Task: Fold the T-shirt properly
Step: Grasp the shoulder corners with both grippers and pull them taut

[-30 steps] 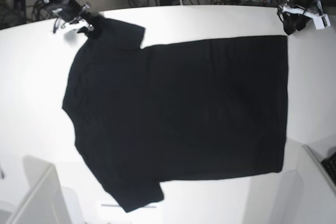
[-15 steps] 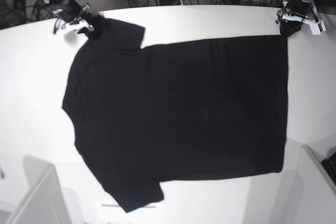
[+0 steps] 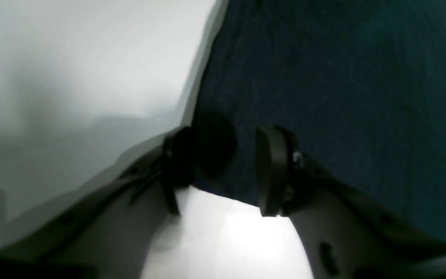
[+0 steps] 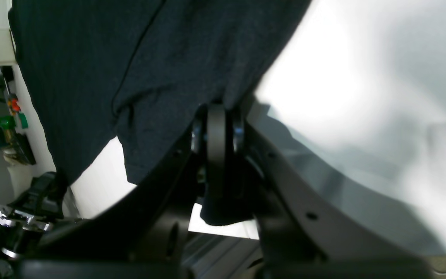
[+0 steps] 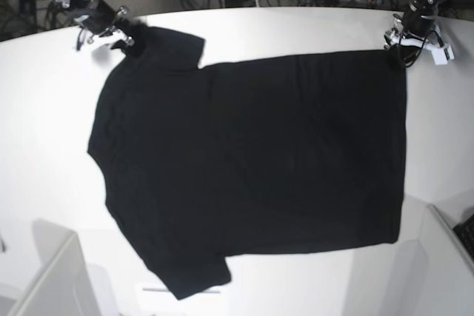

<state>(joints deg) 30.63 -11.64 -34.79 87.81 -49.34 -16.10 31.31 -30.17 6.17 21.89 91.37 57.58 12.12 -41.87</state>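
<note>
T-shirt point(image 5: 252, 160): plain black knit cloth, matte, short-sleeved, spread flat on the smooth white table point(image 5: 44, 109), hem toward the left gripper. Right gripper point(image 4: 217, 128): round black pads pressed together, pinching the edge of a sleeve at the shirt's far corner. Left gripper point(image 3: 223, 162): pads partly spread, straddling the shirt's hem corner, cloth between them.
</note>
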